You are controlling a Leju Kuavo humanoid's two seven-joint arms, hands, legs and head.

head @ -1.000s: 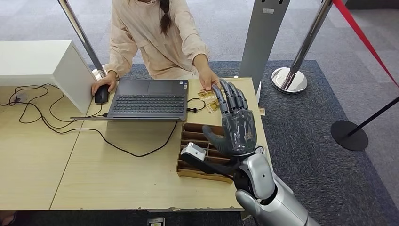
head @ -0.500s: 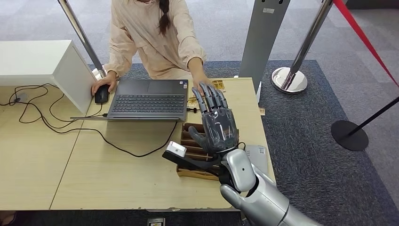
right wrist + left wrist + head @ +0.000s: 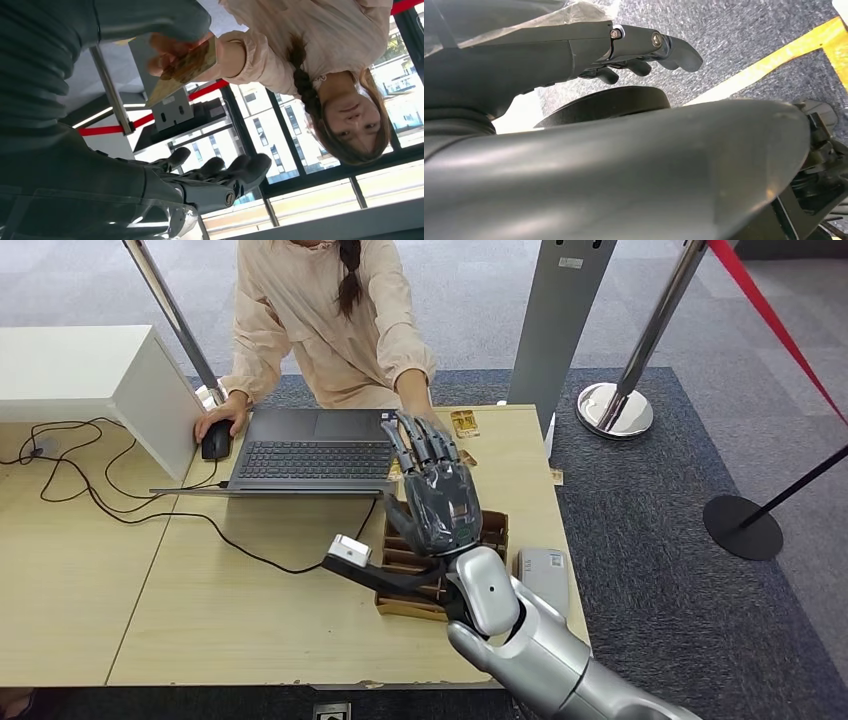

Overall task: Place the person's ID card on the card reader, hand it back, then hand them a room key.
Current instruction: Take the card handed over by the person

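Note:
My right hand (image 3: 437,495) is raised above the desk with its fingers spread and nothing in it, just in front of the person's outstretched hand (image 3: 413,406). In the right wrist view the person's fingers pinch a golden ID card (image 3: 186,67) close below my thumb, and my fingers (image 3: 220,172) lie apart below it. The grey card reader (image 3: 546,576) lies flat near the desk's right edge. Below my hand is a wooden compartment box (image 3: 491,531). My left hand (image 3: 634,47) hangs over grey carpet, fingers loosely extended, holding nothing.
An open laptop (image 3: 315,452) sits in front of the person, whose other hand rests on a mouse (image 3: 215,440). Cables (image 3: 90,490) trail across the desk's left. Another golden card (image 3: 464,423) lies at the far edge. Barrier posts (image 3: 614,408) stand right.
My right hand has swung left and away from the card reader, which is now uncovered. The person's hand has lifted a golden card off the desk.

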